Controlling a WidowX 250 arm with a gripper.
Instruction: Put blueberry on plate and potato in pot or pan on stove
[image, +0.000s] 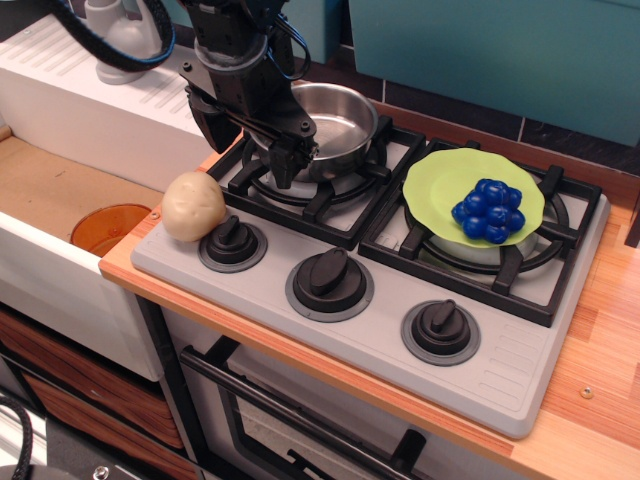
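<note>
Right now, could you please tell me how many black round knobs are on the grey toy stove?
3, in a row along the front: left knob beside the beige potato, middle knob, right knob. None appear hidden.

**Colours and patterns across the cooktop scene**

A deep glossy blue is being shown by the blueberry (489, 209), set against the lime green of the plate (440, 187). A pale beige-cream is being displayed by the potato (193, 205). Shiny silver steel is being reflected by the pot (335, 117). The stove (380, 330) is being seen in flat light grey, with black burner grates (515, 270) and black knobs (329, 277) ringed in darker grey. Black is being worn by the gripper (245, 140), with blue cables above it. A translucent orange is being shown by the disc (108, 227). A striped light wood grain is being presented by the counter (600, 380), and teal by the back wall (500, 50).
</note>
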